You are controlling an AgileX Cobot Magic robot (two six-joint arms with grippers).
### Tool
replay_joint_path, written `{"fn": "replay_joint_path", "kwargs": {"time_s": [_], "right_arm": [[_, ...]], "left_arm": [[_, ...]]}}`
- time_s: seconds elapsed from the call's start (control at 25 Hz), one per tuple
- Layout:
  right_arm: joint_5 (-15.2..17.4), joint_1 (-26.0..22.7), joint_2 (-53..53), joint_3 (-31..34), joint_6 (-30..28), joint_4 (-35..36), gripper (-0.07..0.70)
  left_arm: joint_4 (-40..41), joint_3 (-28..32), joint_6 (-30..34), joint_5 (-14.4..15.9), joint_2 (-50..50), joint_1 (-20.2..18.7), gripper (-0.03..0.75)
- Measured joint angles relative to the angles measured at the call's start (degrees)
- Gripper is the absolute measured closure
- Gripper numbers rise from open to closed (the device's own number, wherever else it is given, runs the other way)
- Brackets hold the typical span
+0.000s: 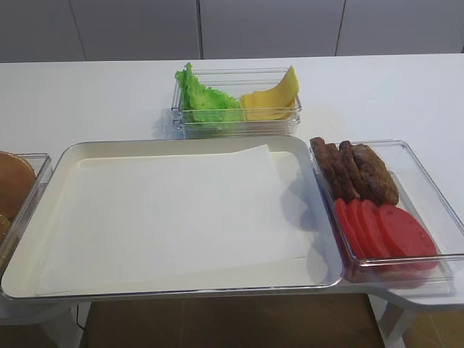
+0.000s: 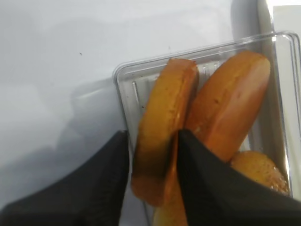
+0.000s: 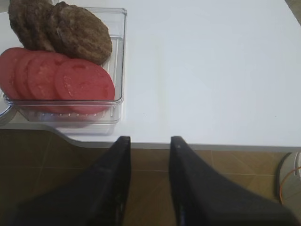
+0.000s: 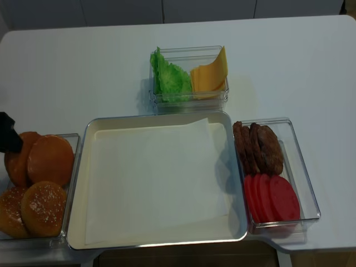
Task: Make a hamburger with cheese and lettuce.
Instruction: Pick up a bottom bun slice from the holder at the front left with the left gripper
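Close to the left wrist camera, the black left gripper (image 2: 153, 181) has its two fingers on either side of a round golden-brown bun half (image 2: 165, 123) that stands on its edge, and they seem to pinch it at its near, lower end, so I judge the grip is just forming. Its long axis runs from the fingers away toward the far wall of the clear plastic bun box (image 4: 71, 146) at the left of the table, so the lift should go straight up, then right. Largest in the scene is the wide metal tray with a white paper sheet (image 1: 181, 217) in the middle, bare, and I judge it the place for building; it lies just right of the bun box. A second bun half (image 2: 231, 101) leans against the held one and may be dragged along. At the far side, a small clear box holds the bright green ruffled lettuce (image 1: 203, 98) and the thin yellow cheese slices (image 1: 272, 98) side by side. At the right, another box holds dark brown patties (image 1: 359, 170) and red tomato slices (image 1: 384, 228). Black and open on nothing, the right gripper (image 3: 149, 146) hangs off the near table edge, well apart from the buns.
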Motion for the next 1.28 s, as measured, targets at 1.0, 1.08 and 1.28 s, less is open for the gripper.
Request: {"fn": "replay_joint_path", "kwargs": {"time_s": [1.0, 1.08, 1.28], "right_arm": [[0.0, 0.0, 0.0, 0.0, 0.0, 0.0, 0.415], [0.0, 0.0, 0.0, 0.0, 0.0, 0.0, 0.415], [0.0, 0.0, 0.0, 0.0, 0.0, 0.0, 0.415]], "left_arm": [[-0.35, -6.32, 3.01, 2.97, -1.17, 0.0, 0.582], [-0.32, -6.54, 3.04, 2.97, -2.09, 0.0, 0.582], [0.02, -6.54, 2.91, 2.99, -4.37, 0.0, 0.582]]}}
